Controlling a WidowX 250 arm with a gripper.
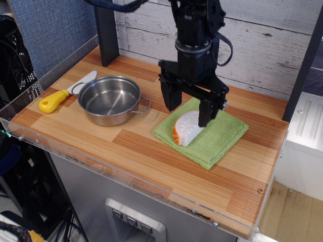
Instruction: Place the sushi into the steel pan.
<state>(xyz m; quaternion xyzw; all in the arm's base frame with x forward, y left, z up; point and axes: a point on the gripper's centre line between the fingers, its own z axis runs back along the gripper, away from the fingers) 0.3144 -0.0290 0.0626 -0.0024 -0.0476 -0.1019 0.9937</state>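
Note:
The sushi [184, 129], a white toy block with an orange end, lies on a green cloth [222, 136] right of centre. The steel pan [109, 100] stands empty at the left, shiny and round with wire loop handles. My gripper [188, 107] hangs open just above the sushi's far end. Its left finger [170, 96] is behind and left of the sushi. Its right finger [206, 112] is at the sushi's right side. The jaws hold nothing.
A yellow-handled toy knife [61, 95] lies left of the pan near the table's left edge. A black post [106, 31] stands at the back left. A plank wall [267, 40] runs behind the wooden table [151, 156].

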